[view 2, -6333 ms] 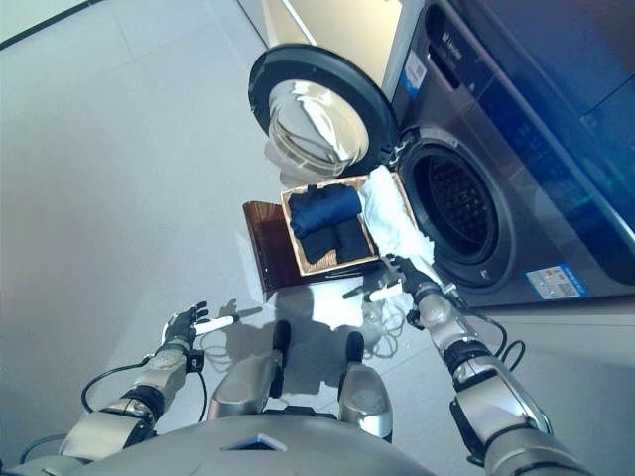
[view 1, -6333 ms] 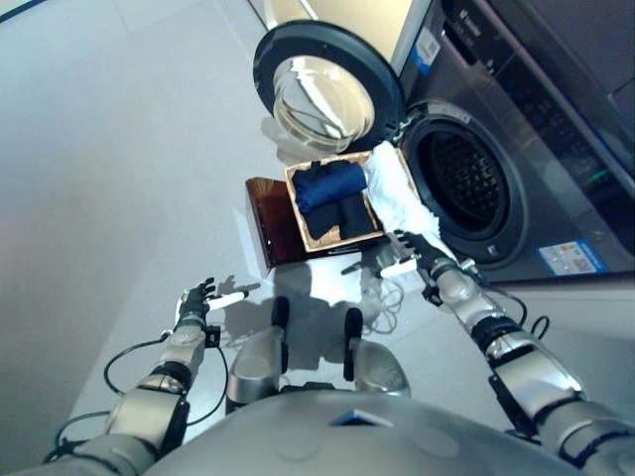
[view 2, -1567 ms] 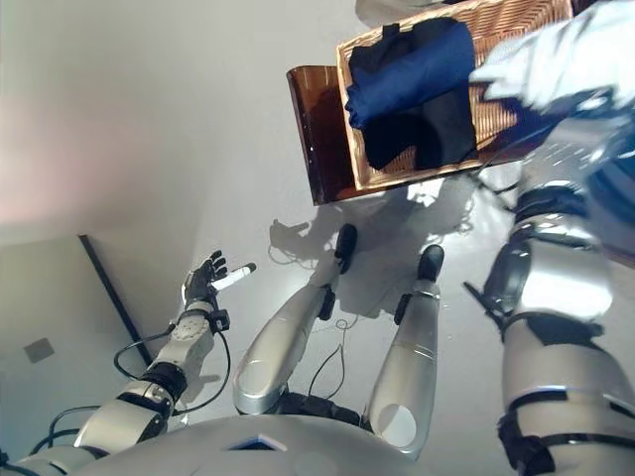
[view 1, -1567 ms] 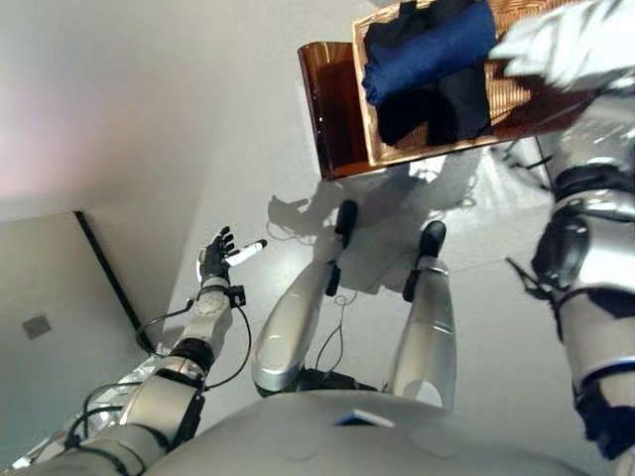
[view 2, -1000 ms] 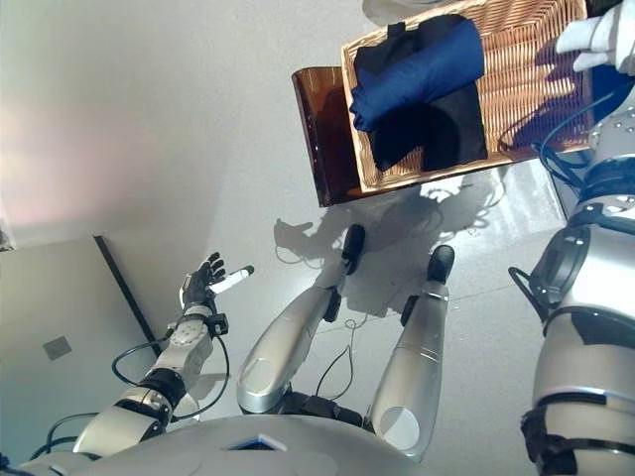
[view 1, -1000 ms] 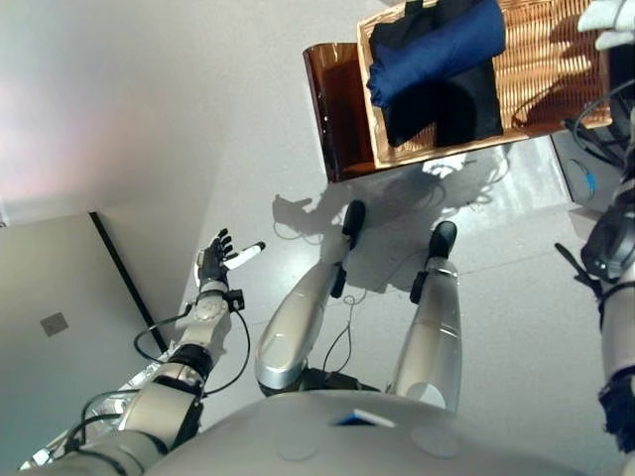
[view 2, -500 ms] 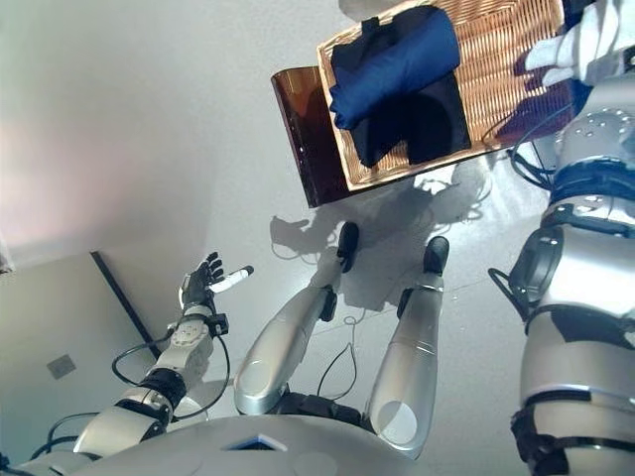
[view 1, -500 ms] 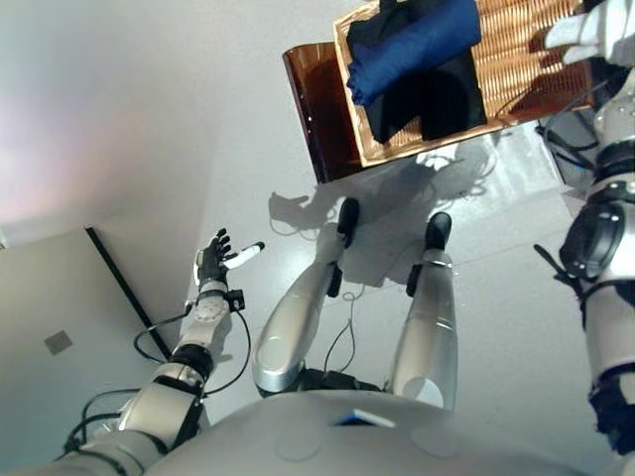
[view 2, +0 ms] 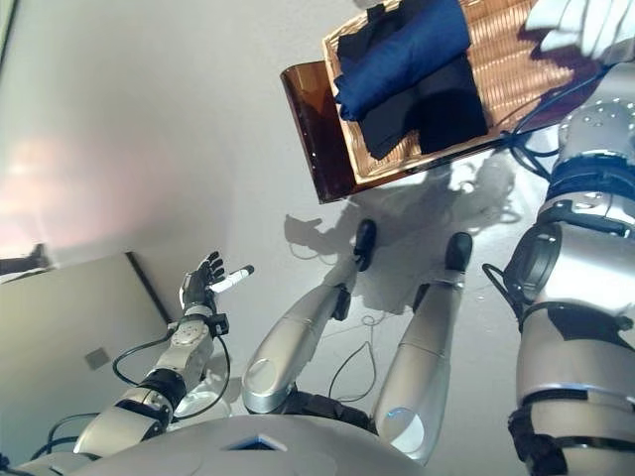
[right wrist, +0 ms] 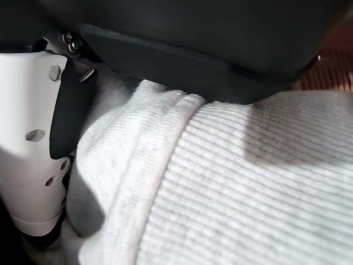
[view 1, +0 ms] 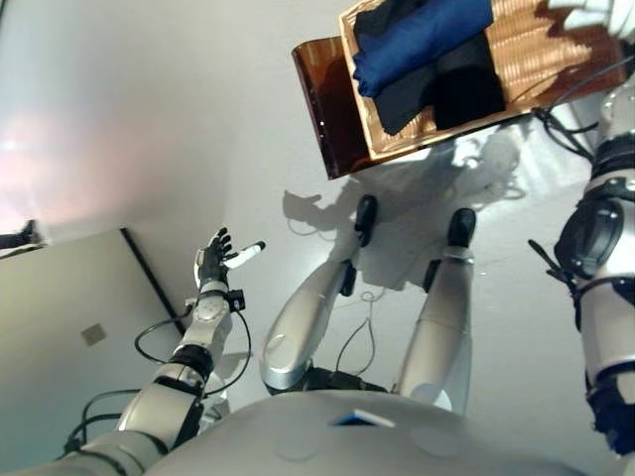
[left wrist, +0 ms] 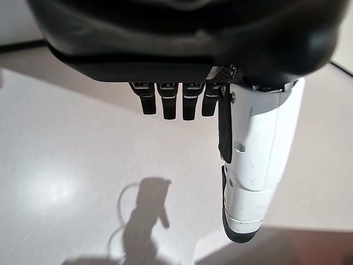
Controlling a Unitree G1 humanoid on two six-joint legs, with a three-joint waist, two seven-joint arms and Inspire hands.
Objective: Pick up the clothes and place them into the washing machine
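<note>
Glossy grey floor (view 1: 149, 119); woven wicker basket (view 2: 516, 69), ribbed white cloth (right wrist: 248, 182).

Pale grey floor (view 1: 149, 119); brown stand (view 1: 325, 109) on it, wicker basket (view 1: 516, 50) atop.

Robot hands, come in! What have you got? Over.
Left hand open, empty, out to the side. Right hand shut on white garment above wicker basket. Blue garment and black garment in basket.
</note>
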